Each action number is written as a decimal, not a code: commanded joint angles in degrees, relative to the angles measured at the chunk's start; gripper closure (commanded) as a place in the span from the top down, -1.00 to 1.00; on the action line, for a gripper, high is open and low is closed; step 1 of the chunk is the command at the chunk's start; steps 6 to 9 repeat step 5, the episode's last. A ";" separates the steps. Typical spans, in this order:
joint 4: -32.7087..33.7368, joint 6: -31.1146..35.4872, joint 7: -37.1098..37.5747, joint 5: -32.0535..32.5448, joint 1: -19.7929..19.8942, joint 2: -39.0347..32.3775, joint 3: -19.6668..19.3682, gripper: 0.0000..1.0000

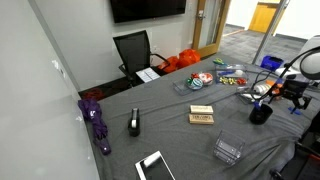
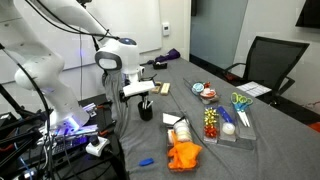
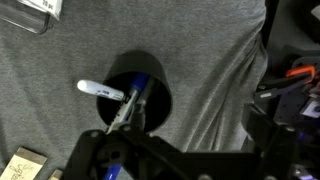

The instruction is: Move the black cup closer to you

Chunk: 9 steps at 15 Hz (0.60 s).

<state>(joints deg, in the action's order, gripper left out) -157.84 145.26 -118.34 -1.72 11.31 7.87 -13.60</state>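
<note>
1. One black cup (image 3: 152, 78) fills the middle of the wrist view. It stands upright on the grey tabletop (image 1: 170, 138), and the camera looks straight down into its open top.
2. At least three pen-like items stick out of the cup: a white marker (image 3: 103, 91) leaning over the rim, and a blue pen (image 3: 137, 100) and a grey pen beside it.
3. In both exterior views the cup (image 1: 260, 115) (image 2: 146, 110) stands near the tabletop edge closest to the robot's base.
4. The gripper (image 2: 141, 95) hangs directly over the cup, close to the pen tops. Its fingers are apart, and they do not touch the cup. In the wrist view its dark body covers the cup's lower rim.
5. A small tan box (image 1: 202, 116) lies near the cup towards the middle of the tabletop. A clear plastic container (image 1: 228, 151) lies a little farther off.
6. A black stapler-like object (image 1: 134, 123) sits well apart from the cup, towards the far side of the tabletop, and a purple object (image 1: 97, 122) lies beyond it at the edge.
7. An orange cloth (image 2: 183, 155) lies crumpled near a tabletop edge, next to a clear tray of colourful small items (image 2: 225, 125).
8. A black office chair (image 1: 133, 50) stands off the tabletop, by the wall.
</note>
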 commanded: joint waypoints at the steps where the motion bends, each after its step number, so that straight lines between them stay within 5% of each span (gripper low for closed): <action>1: 0.07 -6.76 1.40 2.52 0.66 6.14 -1.10 1.00; 9: 0.76 -11.39 1.27 3.36 0.84 9.97 -2.58 1.00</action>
